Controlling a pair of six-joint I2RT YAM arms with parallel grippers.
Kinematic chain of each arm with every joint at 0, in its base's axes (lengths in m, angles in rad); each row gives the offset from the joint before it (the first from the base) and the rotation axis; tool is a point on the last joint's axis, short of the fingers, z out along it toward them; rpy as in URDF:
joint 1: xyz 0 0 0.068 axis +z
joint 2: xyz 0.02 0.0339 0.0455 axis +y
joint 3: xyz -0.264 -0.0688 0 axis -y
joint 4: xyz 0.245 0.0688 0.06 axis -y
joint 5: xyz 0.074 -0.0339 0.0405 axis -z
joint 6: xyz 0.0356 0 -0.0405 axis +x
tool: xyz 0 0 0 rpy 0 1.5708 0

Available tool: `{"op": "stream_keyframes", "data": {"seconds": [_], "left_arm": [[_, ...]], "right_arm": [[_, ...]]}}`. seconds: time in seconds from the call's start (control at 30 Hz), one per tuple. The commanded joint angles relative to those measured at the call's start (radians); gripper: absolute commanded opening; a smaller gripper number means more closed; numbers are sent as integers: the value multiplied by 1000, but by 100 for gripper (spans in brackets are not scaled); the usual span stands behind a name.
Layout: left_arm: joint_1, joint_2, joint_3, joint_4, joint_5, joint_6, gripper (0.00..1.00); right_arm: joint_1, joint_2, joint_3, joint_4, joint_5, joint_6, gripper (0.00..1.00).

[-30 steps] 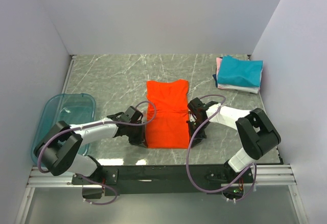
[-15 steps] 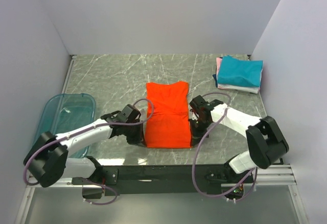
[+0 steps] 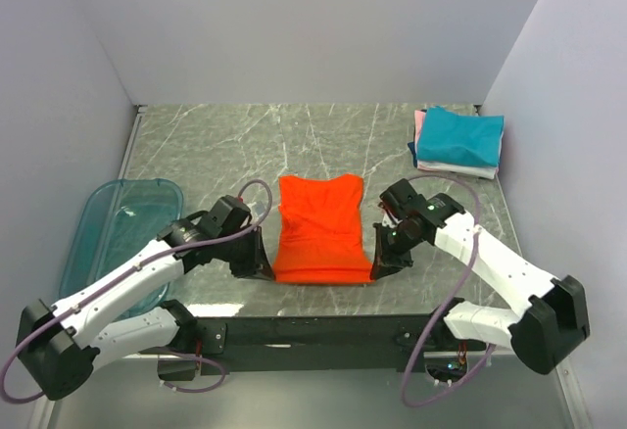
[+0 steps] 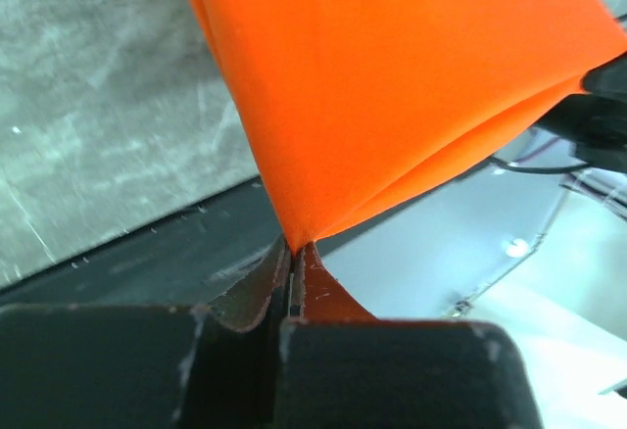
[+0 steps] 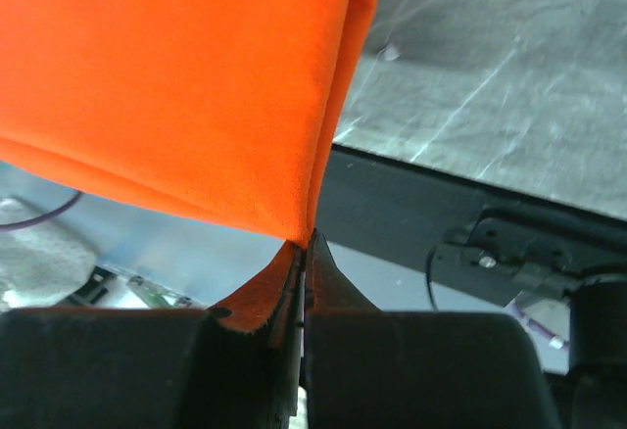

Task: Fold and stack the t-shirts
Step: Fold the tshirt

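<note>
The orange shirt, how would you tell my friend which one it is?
On the grey marble table, look in the middle near the front edge. The orange shirt is there, pinched by the left gripper and right gripper. It alone is bright orange; the folded stack at the far right is teal, pink and white.

Orange-red t-shirt (image 3: pixel 321 230): soft matt cloth; table (image 3: pixel 216 145): polished marble-look.

Pale walls (image 3: pixel 313 27) enclose a grey marbled table (image 3: pixel 225 145).
</note>
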Motion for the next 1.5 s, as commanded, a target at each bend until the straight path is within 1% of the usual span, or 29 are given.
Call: {"op": "stream_keyframes", "data": {"seconds": [0.0, 0.07, 0.2, 0.3, 0.43, 0.6, 0.8, 0.97, 1.17, 1.47], "left_arm": [[3, -42, 92, -153, -42, -25, 0], [4, -39, 122, -156, -61, -23, 0], [14, 27, 206, -163, -104, 26, 0], [44, 73, 231, -137, -113, 63, 0], [115, 138, 275, -87, -104, 116, 0], [165, 265, 373, -58, -84, 198, 0], [211, 371, 442, -47, -72, 265, 0], [253, 437, 484, -17, -32, 293, 0], [285, 584, 574, -6, -7, 346, 0], [340, 733, 646, 23, 19, 382, 0]], "right_arm": [[1, -64, 70, -141, 79, 42, 0], [1, -79, 108, -146, 96, 62, 0], [0, -64, 185, -142, 154, 88, 0], [-5, -29, 237, -131, 196, 93, 0], [-14, 20, 286, -105, 234, 88, 0], [-51, 98, 348, -77, 256, 49, 0], [-108, 193, 432, -50, 276, -13, 0], [-138, 304, 522, -28, 285, -59, 0], [-174, 430, 634, -28, 283, -108, 0], [-217, 606, 752, -14, 279, -162, 0]]}}
